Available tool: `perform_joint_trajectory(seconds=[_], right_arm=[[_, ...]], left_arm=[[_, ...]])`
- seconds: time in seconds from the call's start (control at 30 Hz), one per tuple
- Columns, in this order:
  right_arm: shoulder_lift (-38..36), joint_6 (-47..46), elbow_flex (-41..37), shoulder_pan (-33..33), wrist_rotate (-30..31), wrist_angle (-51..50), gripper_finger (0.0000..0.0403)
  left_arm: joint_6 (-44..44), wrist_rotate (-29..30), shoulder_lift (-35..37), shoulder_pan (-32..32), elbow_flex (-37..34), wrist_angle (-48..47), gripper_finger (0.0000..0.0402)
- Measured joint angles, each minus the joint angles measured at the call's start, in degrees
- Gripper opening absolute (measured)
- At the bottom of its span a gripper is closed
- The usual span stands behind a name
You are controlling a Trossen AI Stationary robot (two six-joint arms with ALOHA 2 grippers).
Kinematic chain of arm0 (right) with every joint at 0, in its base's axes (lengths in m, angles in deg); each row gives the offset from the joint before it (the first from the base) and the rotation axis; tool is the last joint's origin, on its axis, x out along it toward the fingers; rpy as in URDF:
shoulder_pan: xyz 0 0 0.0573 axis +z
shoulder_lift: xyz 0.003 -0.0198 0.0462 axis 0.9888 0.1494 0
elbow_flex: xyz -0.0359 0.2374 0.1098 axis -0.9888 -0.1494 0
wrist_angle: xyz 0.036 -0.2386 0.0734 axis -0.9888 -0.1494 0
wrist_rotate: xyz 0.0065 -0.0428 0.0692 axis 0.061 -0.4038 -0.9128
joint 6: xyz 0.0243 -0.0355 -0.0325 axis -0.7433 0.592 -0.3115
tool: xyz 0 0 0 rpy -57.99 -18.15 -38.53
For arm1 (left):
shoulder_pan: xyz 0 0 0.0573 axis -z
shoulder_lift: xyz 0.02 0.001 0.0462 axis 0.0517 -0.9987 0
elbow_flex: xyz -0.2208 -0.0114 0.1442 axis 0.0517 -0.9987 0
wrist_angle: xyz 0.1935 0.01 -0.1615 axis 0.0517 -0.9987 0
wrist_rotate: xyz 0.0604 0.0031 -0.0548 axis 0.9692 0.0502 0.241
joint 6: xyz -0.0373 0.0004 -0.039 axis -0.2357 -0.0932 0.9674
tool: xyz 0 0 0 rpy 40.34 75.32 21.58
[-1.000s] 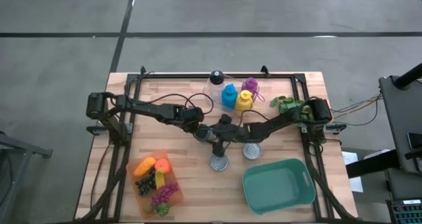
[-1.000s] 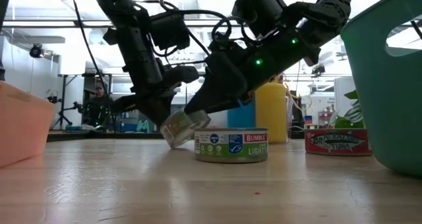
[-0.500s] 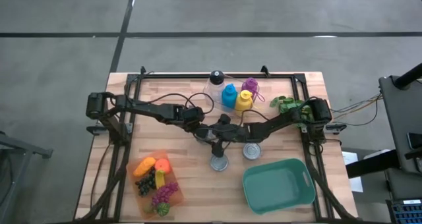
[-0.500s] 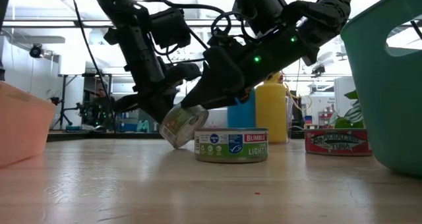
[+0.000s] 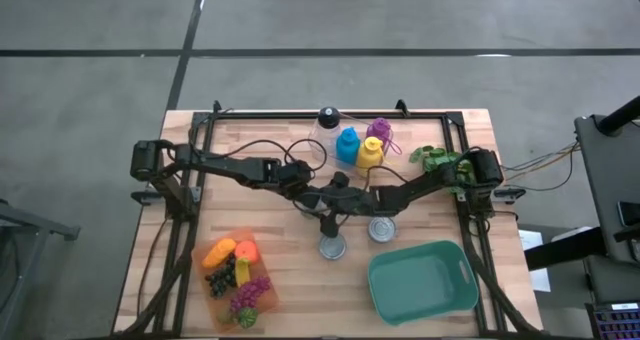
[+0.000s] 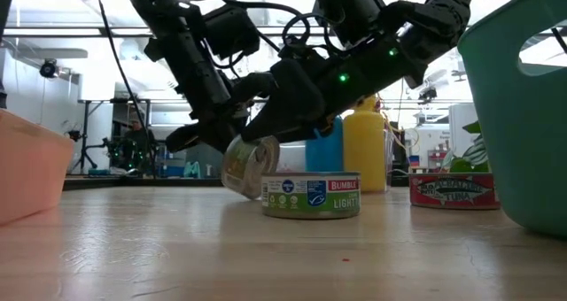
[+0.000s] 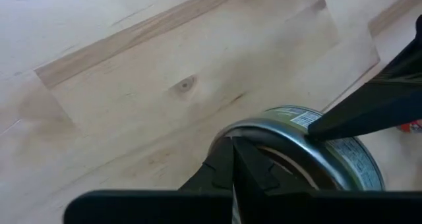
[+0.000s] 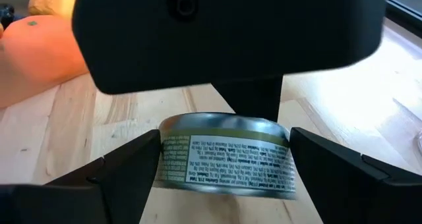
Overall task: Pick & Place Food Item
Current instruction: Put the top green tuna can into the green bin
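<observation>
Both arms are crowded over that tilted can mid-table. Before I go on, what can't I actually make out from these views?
- High view: the tilted can is hidden under the left gripper and right gripper.
- Low view: whether the can's lower edge touches the table; the upright tuna can covers it.
- Left wrist view: the can's label, partly covered by the gripper's finger.
- High view: the other cans' labels, too small.

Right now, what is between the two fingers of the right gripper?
In the right wrist view, a tin can sits between the right gripper's two fingers, its label facing the camera. In the low view the can is tilted.
</observation>
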Motion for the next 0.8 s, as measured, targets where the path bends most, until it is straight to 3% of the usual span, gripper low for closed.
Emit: perform_joint_trajectory(seconds=[0.8], right_arm=[[-1.6, -0.3, -0.1, -0.4, 0.0, -2.8, 0.0329]], left_arm=[[-0.2, 0.1, 0.0, -0.1, 0.0, -1.4, 0.0001]])
